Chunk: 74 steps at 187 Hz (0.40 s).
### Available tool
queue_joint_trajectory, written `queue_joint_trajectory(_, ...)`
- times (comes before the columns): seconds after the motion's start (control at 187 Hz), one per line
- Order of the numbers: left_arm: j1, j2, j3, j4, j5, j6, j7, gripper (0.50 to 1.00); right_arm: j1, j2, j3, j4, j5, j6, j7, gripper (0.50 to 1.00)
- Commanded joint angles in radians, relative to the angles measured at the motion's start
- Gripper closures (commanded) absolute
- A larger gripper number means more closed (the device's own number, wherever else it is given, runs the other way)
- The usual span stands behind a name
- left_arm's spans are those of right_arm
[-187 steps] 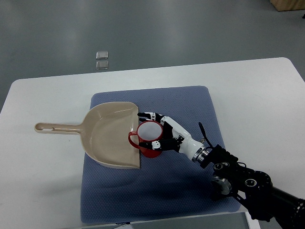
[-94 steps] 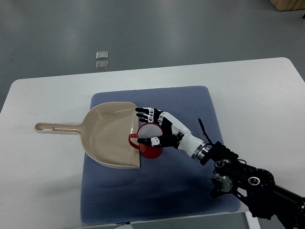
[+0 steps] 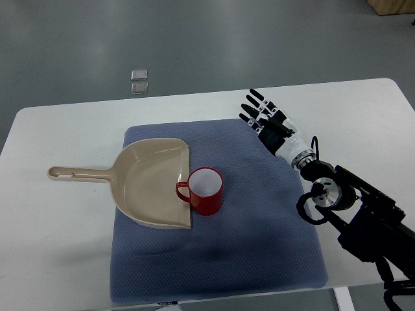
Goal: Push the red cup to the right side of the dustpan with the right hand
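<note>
A red cup [image 3: 205, 190] with a white inside stands upright on the blue mat [image 3: 259, 246], just right of the beige dustpan [image 3: 149, 181]; its handle points left and touches the pan's open edge. My right hand [image 3: 262, 116] is well away from the cup, up and to the right near the mat's far right corner. Its fingers are spread and hold nothing. The black forearm [image 3: 350, 207] runs down to the lower right. The left arm does not show.
The dustpan's long handle [image 3: 74, 173] sticks out left over the white table [image 3: 52, 246]. Two small square floor plates [image 3: 139, 81] lie beyond the table's far edge. The mat lies in the table's middle.
The right hand has let go of the red cup and pulled back up and to the right, its fingers now spread. The cup stays beside the dustpan's right edge.
</note>
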Motion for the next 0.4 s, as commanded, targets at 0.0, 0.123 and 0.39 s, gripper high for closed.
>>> queue_joint_trajectory(0.0,-0.001,0.000,-0.001,0.001,0.000,0.000,0.000,0.500,0.036,-0.044,-0.019,-0.018,0.109,0.003,-0.084,0.564)
queue_joint_trajectory(0.123,-0.001,0.000,0.000,0.000,0.000,0.000,0.000,0.500,0.036,-0.068,-0.026,-0.026,0.106,0.017,-0.086,0.562)
queue_joint_trajectory(0.39,-0.001,0.000,-0.001,0.001,0.000,0.000,0.000,0.500,0.024,-0.079,-0.014,-0.055,0.101,0.172,-0.071,0.562)
